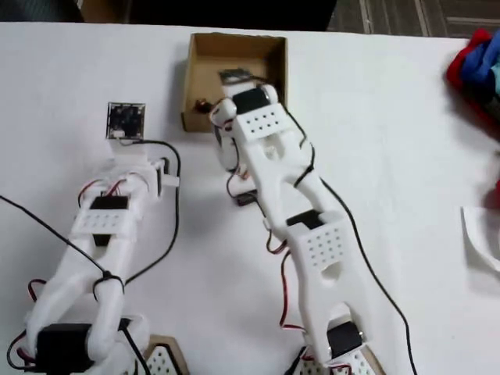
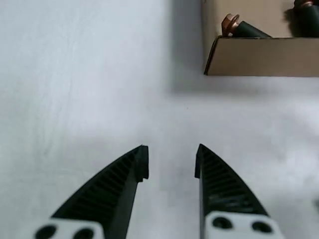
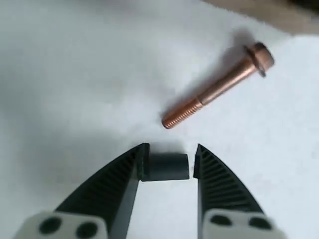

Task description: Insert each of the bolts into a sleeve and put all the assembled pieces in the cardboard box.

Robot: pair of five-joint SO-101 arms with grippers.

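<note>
My right gripper (image 3: 169, 159) is open around a short dark sleeve (image 3: 167, 167) on the white table. A copper bolt (image 3: 219, 89) lies loose on the table a little beyond it, threaded end toward the fingers. In the high view the right arm (image 1: 262, 129) stretches to the front wall of the cardboard box (image 1: 190, 78), hiding its own gripper. My left gripper (image 2: 171, 162) stands open over bare table, short of the box corner (image 2: 259, 57). Inside the box lie assembled pieces, one (image 2: 244, 29) with a copper head and dark sleeve, another (image 2: 305, 12) farther in.
The left arm (image 1: 117, 211) rests left of the box, black cables trailing beside it. Coloured cloth (image 1: 476, 66) lies at the table's right edge, with a white sheet (image 1: 480, 234) below it. Open tabletop lies between the arms and to the right.
</note>
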